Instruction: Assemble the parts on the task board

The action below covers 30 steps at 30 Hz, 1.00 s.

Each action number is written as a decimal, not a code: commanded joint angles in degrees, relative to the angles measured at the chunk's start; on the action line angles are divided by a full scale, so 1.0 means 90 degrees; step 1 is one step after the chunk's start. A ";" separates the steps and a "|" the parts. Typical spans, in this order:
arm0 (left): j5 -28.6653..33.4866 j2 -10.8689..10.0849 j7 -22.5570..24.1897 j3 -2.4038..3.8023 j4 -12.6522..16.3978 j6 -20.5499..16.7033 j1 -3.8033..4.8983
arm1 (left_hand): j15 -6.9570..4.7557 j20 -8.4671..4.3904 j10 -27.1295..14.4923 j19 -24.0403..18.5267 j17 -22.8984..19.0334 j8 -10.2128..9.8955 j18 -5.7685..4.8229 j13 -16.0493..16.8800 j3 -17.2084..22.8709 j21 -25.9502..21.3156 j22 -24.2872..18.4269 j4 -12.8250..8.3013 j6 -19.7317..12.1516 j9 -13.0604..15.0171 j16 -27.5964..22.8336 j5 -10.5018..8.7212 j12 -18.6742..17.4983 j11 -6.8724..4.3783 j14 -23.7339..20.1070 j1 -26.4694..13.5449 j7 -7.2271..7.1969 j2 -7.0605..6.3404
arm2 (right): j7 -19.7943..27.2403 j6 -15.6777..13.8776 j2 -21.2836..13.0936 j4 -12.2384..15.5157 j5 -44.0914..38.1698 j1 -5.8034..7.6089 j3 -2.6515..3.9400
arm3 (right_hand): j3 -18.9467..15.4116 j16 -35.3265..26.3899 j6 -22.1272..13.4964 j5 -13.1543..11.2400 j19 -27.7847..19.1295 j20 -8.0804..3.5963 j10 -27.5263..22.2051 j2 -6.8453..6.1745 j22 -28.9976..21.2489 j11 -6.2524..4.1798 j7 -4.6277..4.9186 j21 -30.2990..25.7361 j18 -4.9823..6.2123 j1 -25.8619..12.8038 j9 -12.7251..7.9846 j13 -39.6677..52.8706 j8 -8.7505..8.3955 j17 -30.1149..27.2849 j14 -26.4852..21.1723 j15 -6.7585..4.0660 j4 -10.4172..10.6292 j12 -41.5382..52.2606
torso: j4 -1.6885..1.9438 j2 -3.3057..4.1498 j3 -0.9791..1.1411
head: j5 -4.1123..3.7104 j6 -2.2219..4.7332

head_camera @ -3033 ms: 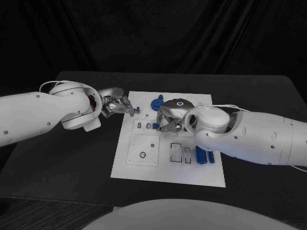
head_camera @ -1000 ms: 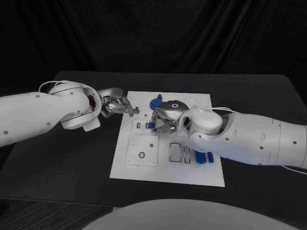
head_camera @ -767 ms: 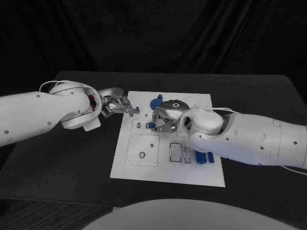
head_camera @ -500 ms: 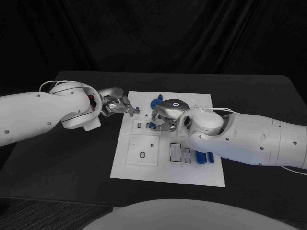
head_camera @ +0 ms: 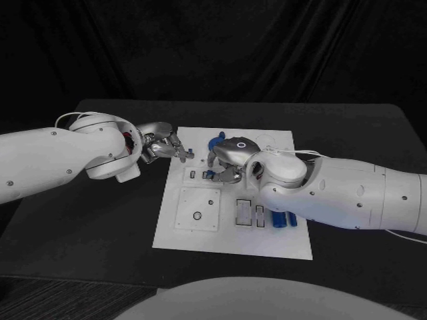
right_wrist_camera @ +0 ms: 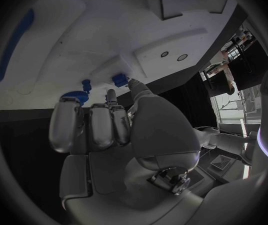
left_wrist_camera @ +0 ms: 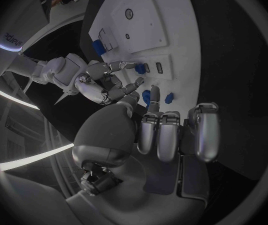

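We see the white task board (head_camera: 235, 227) lying in the middle of the black bench (head_camera: 367, 140), with both arms reaching in over its far half. Our right hand (head_camera: 225, 162) is down over the board's far middle, its fingers curled in, and a small blue part (head_camera: 209, 175) sits right at its fingertips; in the right wrist view that part (right_wrist_camera: 119, 78) appears to touch the thumb tip, with the finger still apart from it, just off the board's raised white block (right_wrist_camera: 165, 47), so we take this hand to be about to grasp it. Our left hand (head_camera: 163, 147) hovers at the board's far left edge with its fingers curled inward; in the left wrist view its fingers (left_wrist_camera: 160, 135) fold toward the palm and we cannot make out anything between them, so it looks clenched on nothing. Beside the right hand at the board's far end stands a larger blue part (head_camera: 217, 142), and a smaller blue piece (head_camera: 193, 152) lies near the left hand's fingertips. Toward the board's near right corner, two long blue parts (head_camera: 279, 217) lie side by side next to a pair of rectangular slots (head_camera: 244, 211). A square white plate (head_camera: 199, 208) with a small oval hole sits on the board's near left part.
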 commanded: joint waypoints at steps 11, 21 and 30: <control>0.0050 0.0043 0.0114 0.0005 -0.0020 0.0078 0.0014 | 0.0010 0.0015 0.0667 -0.0054 0.1677 0.0039 -0.0038 0.1677 0.0023 -0.0051 0.0988 0.0027 0.0014 0.0009 0.0017 0.0005 0.0023 -0.0013 0.0673 -0.0013 -0.0029 0.0059 | -0.0034 0.0092 0.0066 -0.0084 -0.0033 -0.0088 0.0002 | 0.0053 0.0045 0.0165 -0.0084 0.0041 0.0035 0.0080 -0.0016 0.1169 0.0025 -0.0031 0.0054 -0.0057 0.0122 -0.0002 0.0133 0.0048 0.0021 0.0292 0.0029 -0.0094 0.0045 | 0.0000 0.0006 -0.0001 | -0.0007 -0.0001; 0.0050 0.0055 0.0126 0.0005 -0.0044 0.0094 0.0014 | 0.0010 0.0015 0.0667 -0.0052 0.1677 0.0040 -0.0039 0.1677 0.0023 -0.0049 0.0990 0.0027 0.0013 0.0010 0.0017 0.0006 0.0023 -0.0013 0.0673 -0.0012 -0.0029 0.0060 | -0.0028 0.0150 0.0076 -0.0136 -0.0033 -0.0127 0.0002 | 0.0106 0.0049 0.0299 0.0006 0.0040 0.0021 0.0073 -0.0037 0.1170 -0.0002 -0.0061 0.0064 -0.0057 0.0239 0.0027 0.0129 0.0131 0.0009 0.0285 0.0008 -0.0204 0.0047 | 0.0000 0.0002 -0.0006 | -0.0003 -0.0001; 0.0050 0.0083 0.0182 0.0005 -0.0070 0.0094 0.0013 | 0.0009 0.0014 0.0667 -0.0080 0.1677 0.0049 -0.0031 0.1677 0.0029 -0.0080 0.0971 0.0023 -0.0005 0.0014 0.0017 0.0020 0.0023 -0.0014 0.0673 -0.0002 -0.0028 0.0064 | 0.0086 -0.0206 0.0043 -0.0123 -0.0033 -0.0139 0.0002 | 0.0453 0.0073 0.0567 0.0980 0.0047 -0.0038 0.0069 -0.0001 0.1183 -0.0086 -0.0150 0.0123 -0.0065 0.0618 0.0165 0.0154 0.0386 0.0011 0.0279 -0.0062 -0.0525 0.0071 | -0.0002 0.0003 -0.0005 | 0.0002 -0.0001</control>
